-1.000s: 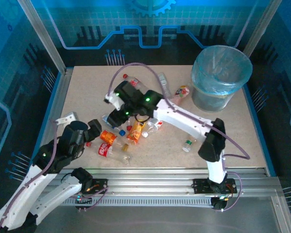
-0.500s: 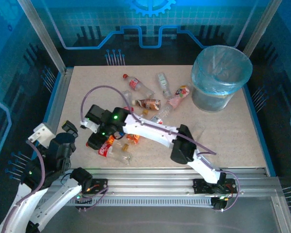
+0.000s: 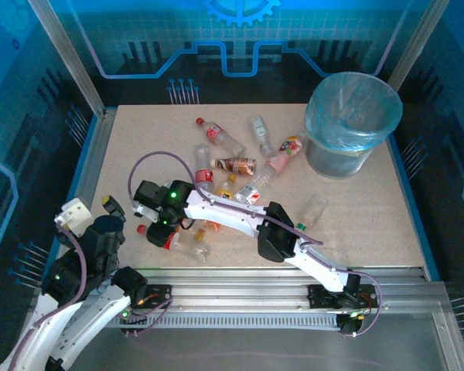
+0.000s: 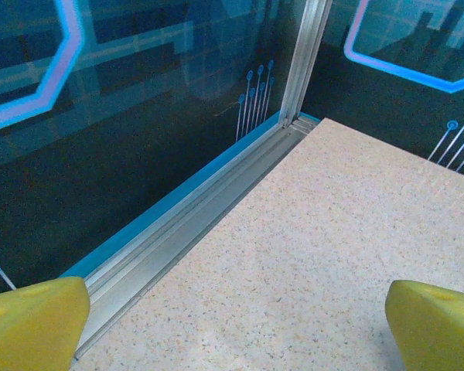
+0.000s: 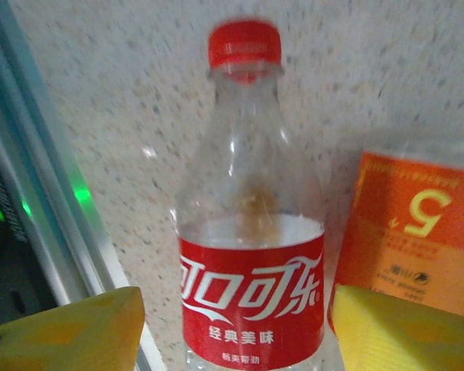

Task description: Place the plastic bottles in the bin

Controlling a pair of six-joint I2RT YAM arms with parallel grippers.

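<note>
From above, bottles [image 3: 236, 165] are lying scattered mid-surface [image 3: 356, 209], the bin [image 3: 353, 124] standing far right. At the left wrist, the left gripper [image 4: 236, 309] is spreading its jaws wide over bare surface. At the right wrist, the right gripper [image 5: 236, 317] is straddling a red-labelled bottle [image 5: 251, 255], jaws parted.

The right arm stretches left, right gripper [image 5: 236, 325] jaws apart; the left arm folds near left, left gripper [image 4: 236, 325] jaws spread.
</note>
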